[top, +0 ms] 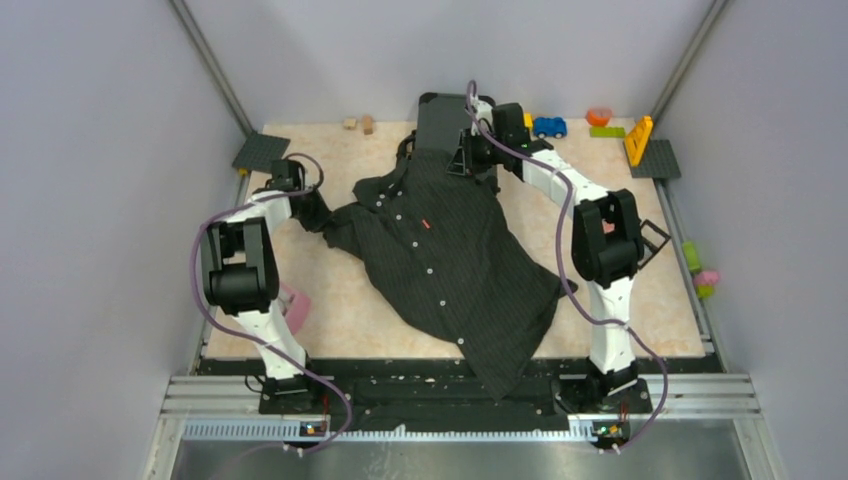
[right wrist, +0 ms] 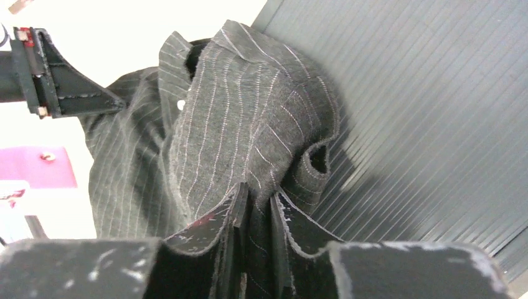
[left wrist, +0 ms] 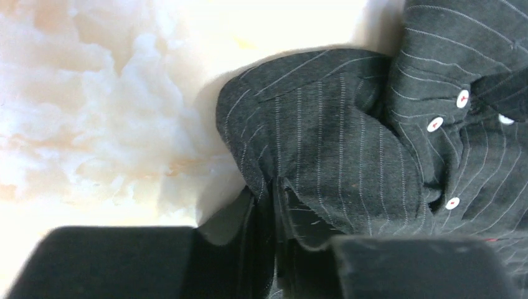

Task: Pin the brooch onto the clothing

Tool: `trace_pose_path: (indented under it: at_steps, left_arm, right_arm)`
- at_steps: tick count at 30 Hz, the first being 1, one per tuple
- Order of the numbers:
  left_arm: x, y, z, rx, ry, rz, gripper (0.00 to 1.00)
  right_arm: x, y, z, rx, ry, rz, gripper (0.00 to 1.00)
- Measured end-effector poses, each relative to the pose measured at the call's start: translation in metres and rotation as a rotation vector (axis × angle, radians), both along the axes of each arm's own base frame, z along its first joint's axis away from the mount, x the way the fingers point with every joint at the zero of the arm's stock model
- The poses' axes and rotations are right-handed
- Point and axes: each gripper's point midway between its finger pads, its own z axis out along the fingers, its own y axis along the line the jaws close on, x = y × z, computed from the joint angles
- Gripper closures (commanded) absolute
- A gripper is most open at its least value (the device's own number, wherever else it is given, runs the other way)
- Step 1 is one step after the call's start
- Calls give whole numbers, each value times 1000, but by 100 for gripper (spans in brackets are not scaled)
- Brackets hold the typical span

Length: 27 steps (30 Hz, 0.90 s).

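The black pinstriped shirt (top: 440, 250) lies spread across the middle of the table, buttons up, with its tiny red tag (top: 426, 224) showing. My left gripper (top: 310, 207) is shut on a fold of the shirt's left side; the left wrist view shows cloth (left wrist: 324, 137) pinched between the jaws of this gripper (left wrist: 274, 208). My right gripper (top: 470, 155) is shut on the shirt's top edge over the dark grey suitcase (top: 443, 118); the right wrist view shows bunched cloth (right wrist: 249, 124) held in this gripper (right wrist: 258, 202). I cannot make out the brooch for certain.
The ribbed suitcase (right wrist: 423, 112) stands at the back centre. A pink object (top: 296, 305) lies by the left arm and shows magenta in the right wrist view (right wrist: 37, 167). Toys line the back right: blue car (top: 549, 127), green brick (top: 606, 132), yellow piece (top: 638, 140). Dark baseplates (top: 261, 152) sit at the corners.
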Motion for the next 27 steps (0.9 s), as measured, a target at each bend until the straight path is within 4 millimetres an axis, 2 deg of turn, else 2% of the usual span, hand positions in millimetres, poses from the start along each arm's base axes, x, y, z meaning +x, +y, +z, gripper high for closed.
trace_pose_path:
  at_steps: [1,4,7,9,11,12,14,15,16,17,19,20,21,22,24,27]
  left_arm:
    - [1,-2,1,-13,-5,-2,100]
    - [2,-7,5,-43,-19,-11,100]
    - [0,-8,23,-43,-57,-11,100]
    - [-1,-7,54,-24,-137,-11,100]
    - [-1,-5,104,10,-275,-19,100]
    - [-3,-4,128,24,-347,-26,100]
    - [-11,-3,196,74,-551,-44,100]
    - [-19,-4,231,104,-662,-56,100]
    - [-30,-4,268,135,-783,-67,100]
    - [-45,-6,303,164,-899,-81,100]
    - [-77,-13,359,211,-1088,-118,100]
    - [-93,-17,381,227,-1162,-141,100]
    - [-106,-21,398,241,-1218,-162,100]
    - [-123,-27,421,252,-1280,-193,100]
    - [-148,-37,460,272,-1380,-246,100]
    - [-178,-47,500,291,-1459,-299,100]
  right_arm:
    - [0,1,2,8,4,1,100]
    - [1,3,9,23,-1,2,100]
    - [0,2,19,27,-12,-3,100]
    - [-2,0,32,30,-31,-10,100]
    - [-9,-6,59,35,-71,-24,100]
    - [-16,-10,81,45,-108,-31,100]
    - [-33,-20,128,69,-195,-46,100]
    - [-46,-26,161,90,-263,-48,100]
    - [-57,-32,188,109,-325,-51,100]
    - [-75,-40,225,138,-414,-51,100]
    - [-111,-55,285,191,-567,-54,100]
    - [-136,-66,320,224,-666,-56,100]
    - [-157,-75,345,249,-739,-57,100]
    - [-187,-88,377,284,-836,-60,100]
    - [-230,-106,418,330,-967,-65,100]
    - [-292,-131,464,391,-1135,-69,100]
